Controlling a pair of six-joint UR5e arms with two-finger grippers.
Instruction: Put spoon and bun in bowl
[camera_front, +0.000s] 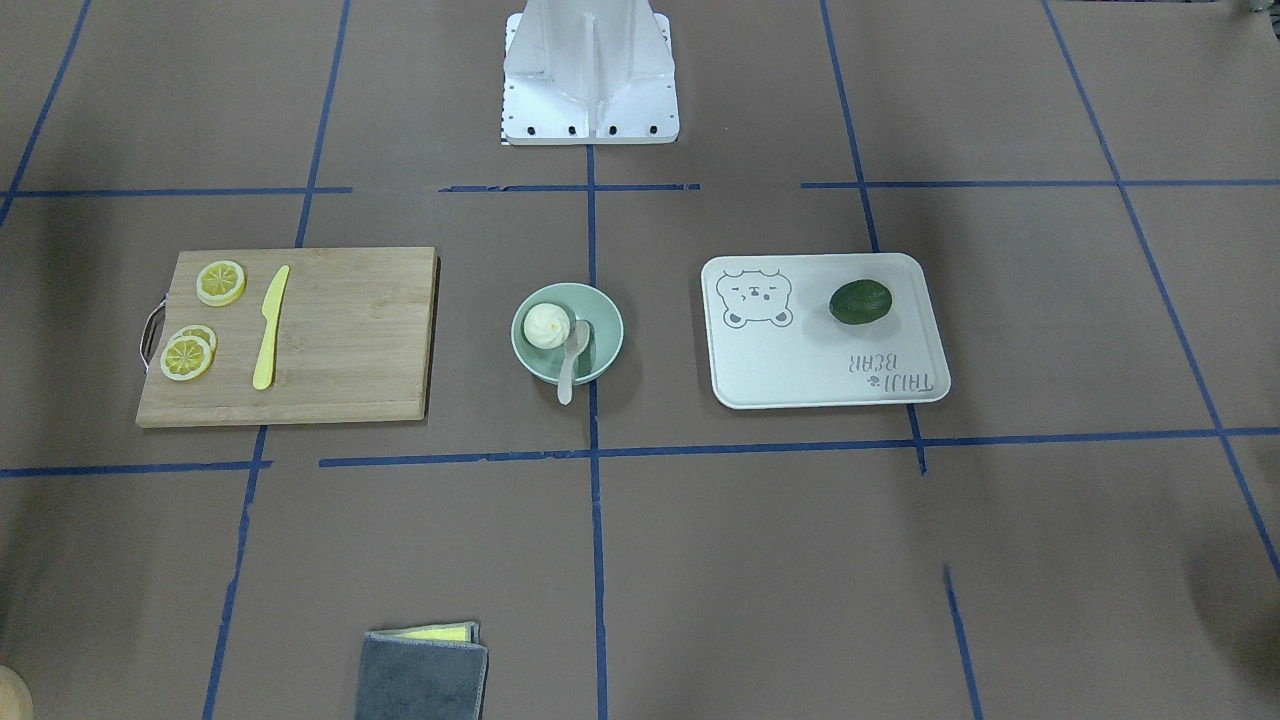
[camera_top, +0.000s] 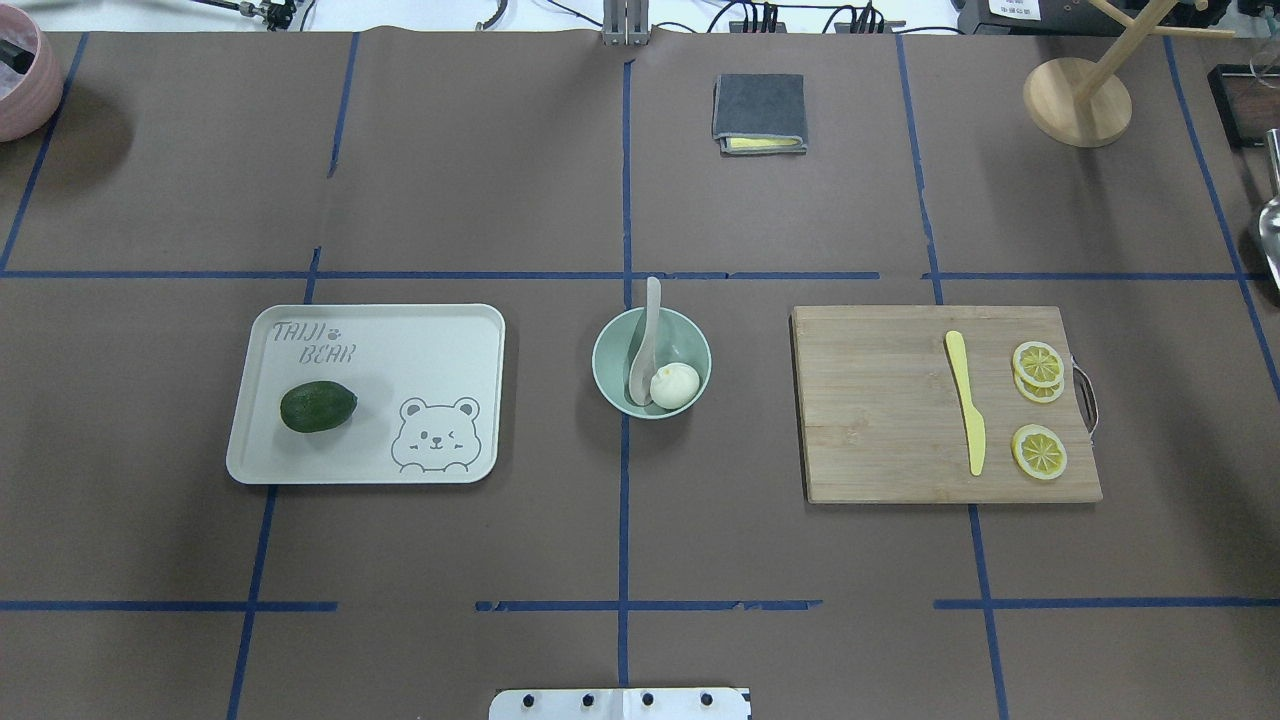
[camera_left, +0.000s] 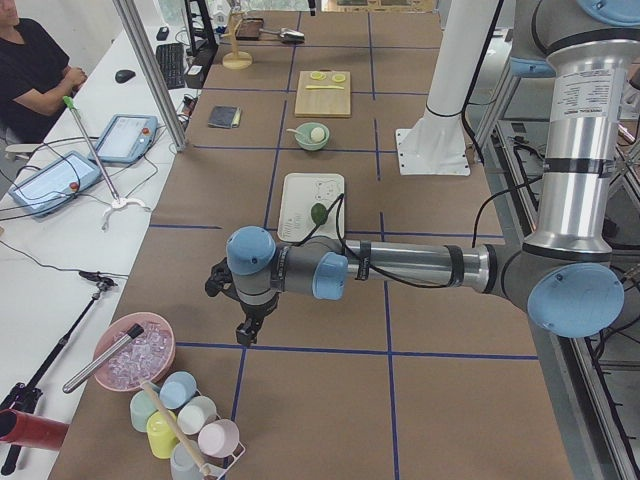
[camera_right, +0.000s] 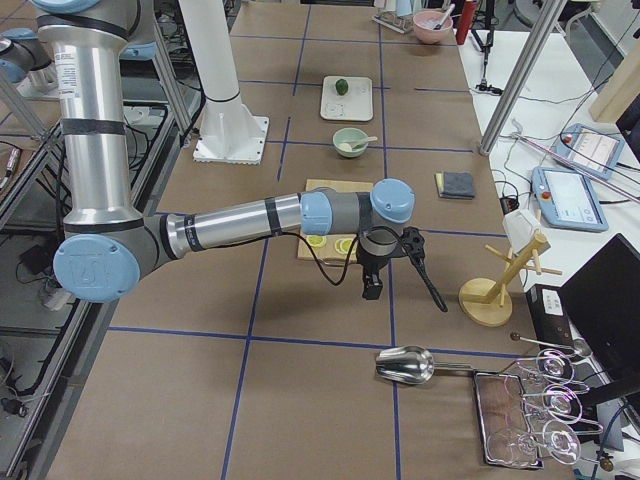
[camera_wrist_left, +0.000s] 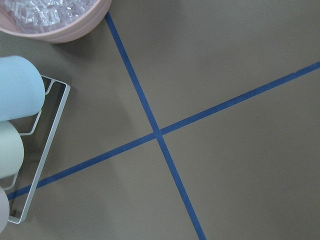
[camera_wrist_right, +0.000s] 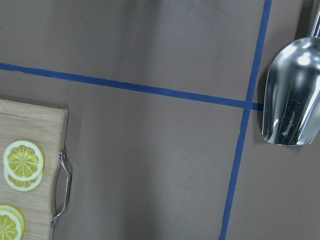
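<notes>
The mint-green bowl (camera_front: 603, 330) stands at the table's middle, also in the overhead view (camera_top: 685, 340). The white bun (camera_front: 547, 325) (camera_top: 674, 385) lies inside it. The beige spoon (camera_front: 572, 355) (camera_top: 645, 340) rests with its head in the bowl and its handle out over the rim. My left gripper (camera_left: 245, 328) hangs over the table's left end, far from the bowl. My right gripper (camera_right: 371, 288) hangs beyond the cutting board at the right end. Both show only in the side views, so I cannot tell whether they are open or shut.
A wooden cutting board (camera_top: 880, 420) carries a yellow knife (camera_top: 966, 400) and lemon slices (camera_top: 1038, 452). A white bear-print tray (camera_top: 400, 340) holds an avocado (camera_top: 318, 406). A grey cloth (camera_top: 759, 108) lies at the far side. A metal scoop (camera_wrist_right: 292, 95), a pink ice bowl (camera_wrist_left: 55, 20) and a cup rack (camera_wrist_left: 30, 150) sit at the table's ends.
</notes>
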